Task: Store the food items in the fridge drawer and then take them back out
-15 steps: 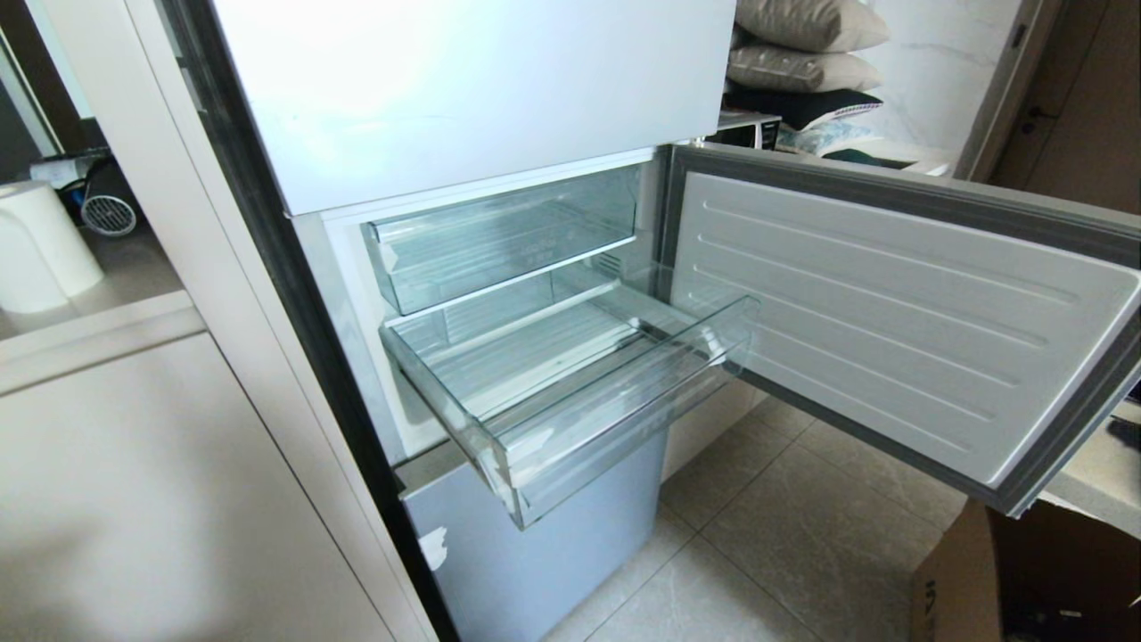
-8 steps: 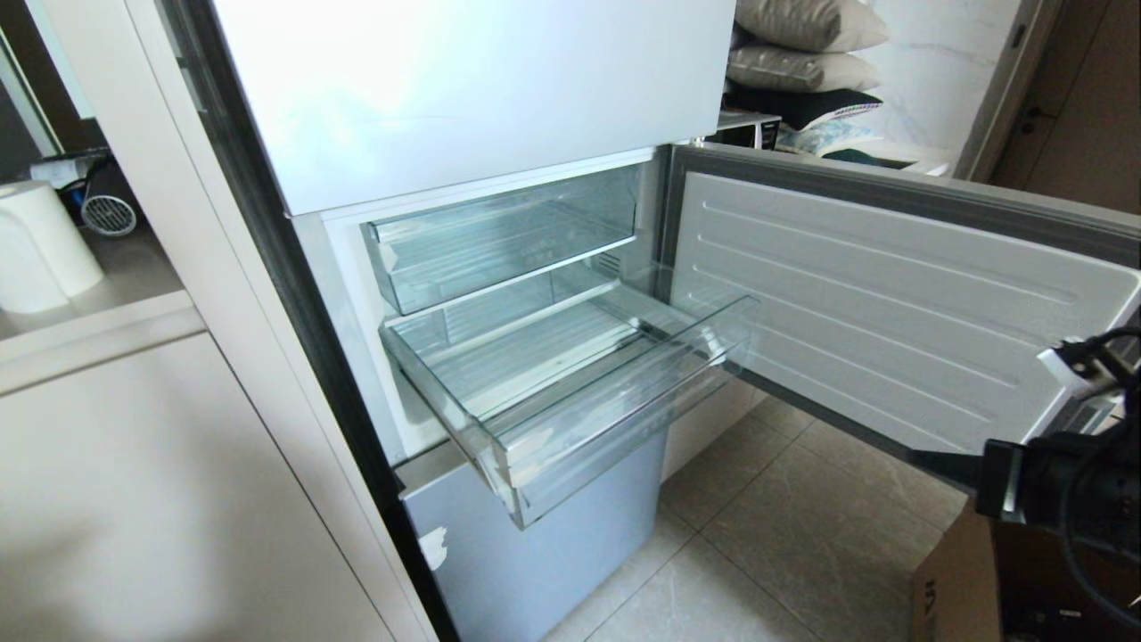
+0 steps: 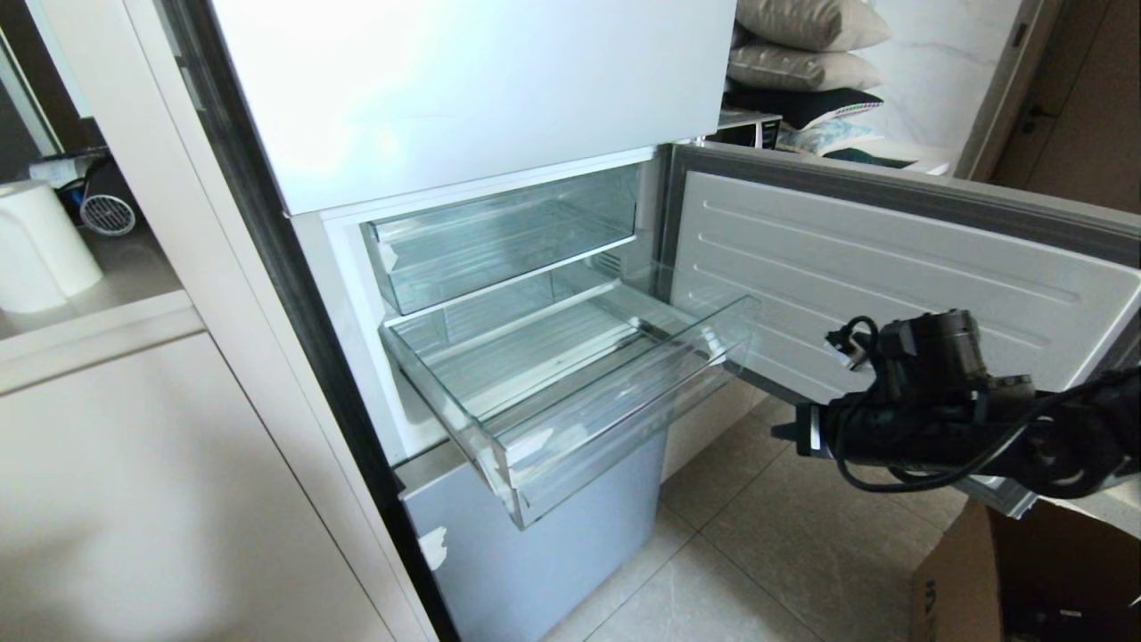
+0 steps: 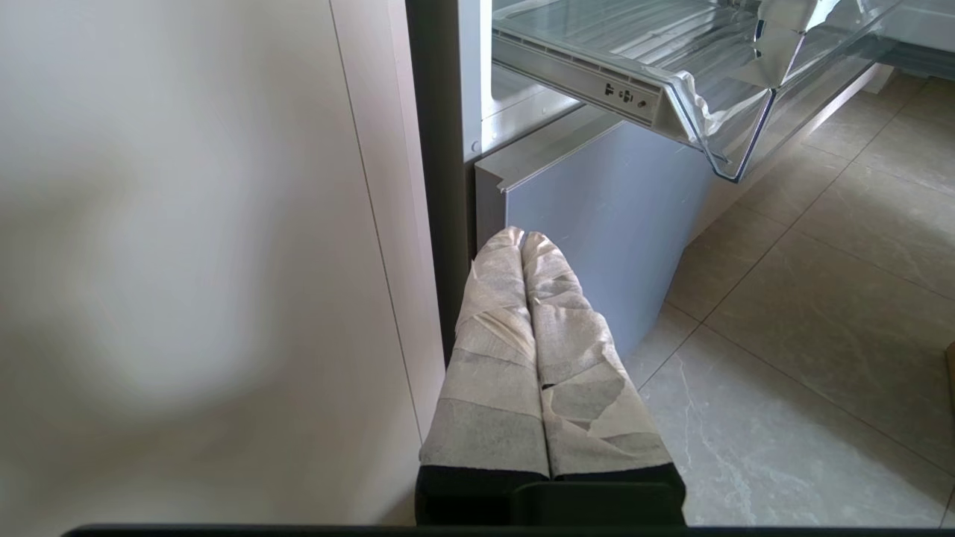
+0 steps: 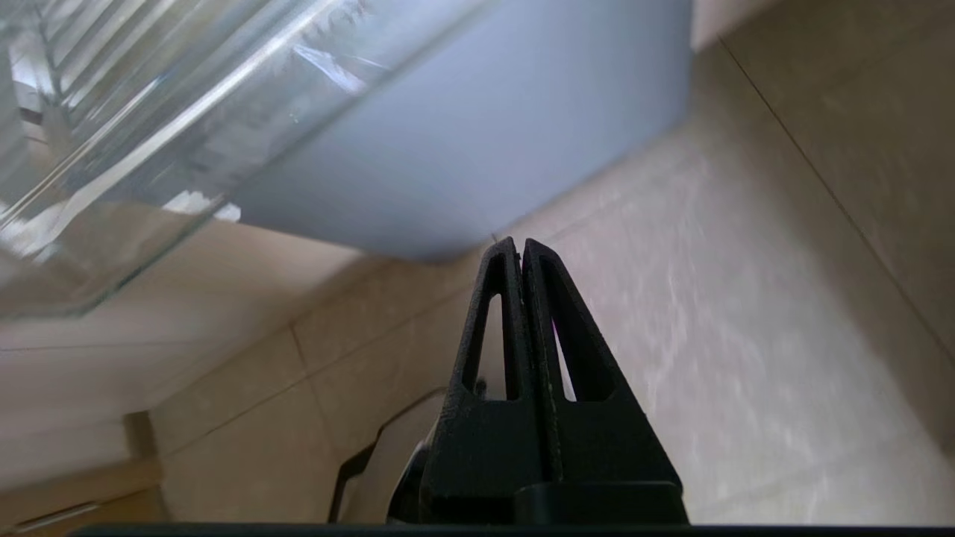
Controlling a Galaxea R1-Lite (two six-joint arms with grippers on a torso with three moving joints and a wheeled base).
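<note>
The fridge drawer (image 3: 570, 392) stands pulled out below a shallower clear tray (image 3: 499, 241), and no food shows in it. The right claw (image 3: 784, 433) is pressed shut and empty, to the right of the drawer's front corner over the tiled floor (image 3: 758, 553). The left claw (image 4: 522, 237), taped, is closed and empty beside the lower door panel (image 4: 604, 216) under the drawer.

A home kitchen was indicated by a fridge (image 3: 463, 98) built in beside pale cabinet panels (image 3: 134, 499), a white paper towel roll set on a counter (image 3: 98, 303), a tiled floor (image 3: 784, 535), and pillows (image 3: 807, 45) stacked beyond.
</note>
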